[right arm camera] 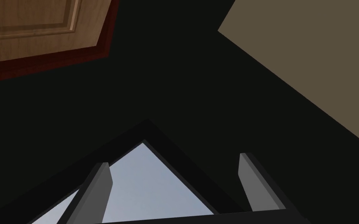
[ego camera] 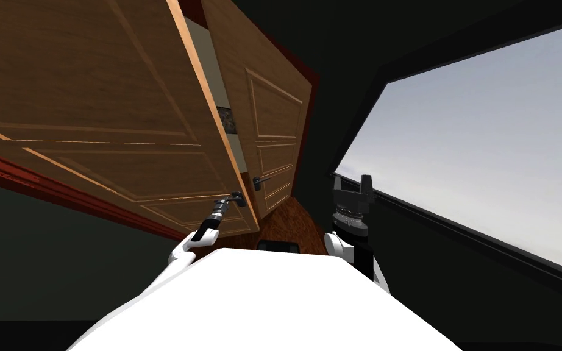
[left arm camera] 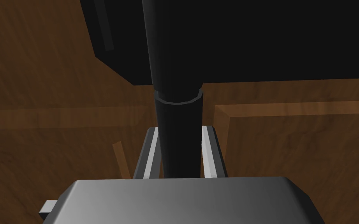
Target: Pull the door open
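A brown panelled wooden door [ego camera: 103, 122] stands swung partway out from its dark red frame [ego camera: 42, 183], its free edge near the middle of the head view. At that edge is its dark lever handle [ego camera: 239, 196]. My left gripper [ego camera: 232, 201] is at the handle. In the left wrist view the black cylindrical handle [left arm camera: 178, 116] runs between my two fingers [left arm camera: 151, 151], which press its sides, so my left gripper [left arm camera: 179, 130] is shut on it. The door's wood [left arm camera: 38, 116] lies close behind. My right gripper [ego camera: 353, 181] is held upright to the right, open [right arm camera: 173, 160] and holding nothing.
Beyond the gap a second wooden door [ego camera: 273, 134] with its own dark handle [ego camera: 260, 181] stands close. A large window [ego camera: 487, 152] in a dark wall takes up the right side. Brown wood floor [ego camera: 289, 225] shows between the doors and me.
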Controlling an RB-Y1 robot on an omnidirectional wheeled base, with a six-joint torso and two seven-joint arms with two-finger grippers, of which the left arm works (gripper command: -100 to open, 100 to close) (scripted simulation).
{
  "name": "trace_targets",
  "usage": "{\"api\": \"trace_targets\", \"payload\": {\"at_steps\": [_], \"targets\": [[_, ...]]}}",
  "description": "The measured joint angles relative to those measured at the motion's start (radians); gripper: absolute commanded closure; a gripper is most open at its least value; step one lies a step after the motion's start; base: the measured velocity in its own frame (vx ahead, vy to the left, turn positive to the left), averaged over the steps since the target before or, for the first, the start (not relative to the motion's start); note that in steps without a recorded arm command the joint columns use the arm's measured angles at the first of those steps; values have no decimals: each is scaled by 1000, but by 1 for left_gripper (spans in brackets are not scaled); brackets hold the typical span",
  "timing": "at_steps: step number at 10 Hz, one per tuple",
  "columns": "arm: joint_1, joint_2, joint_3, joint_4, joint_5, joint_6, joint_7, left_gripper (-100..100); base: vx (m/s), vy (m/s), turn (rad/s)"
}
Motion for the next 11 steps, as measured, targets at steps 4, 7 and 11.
{"api": "trace_targets", "payload": {"at_steps": [4,7,11], "targets": [[29,30,-29,-6,2,-25,27,100,-177,58,-122],[61,68,-51,-17,7,-74,58,100,-223,42,-144],[125,111,-88,-48,11,-122,95,100,-216,58,-105]]}}
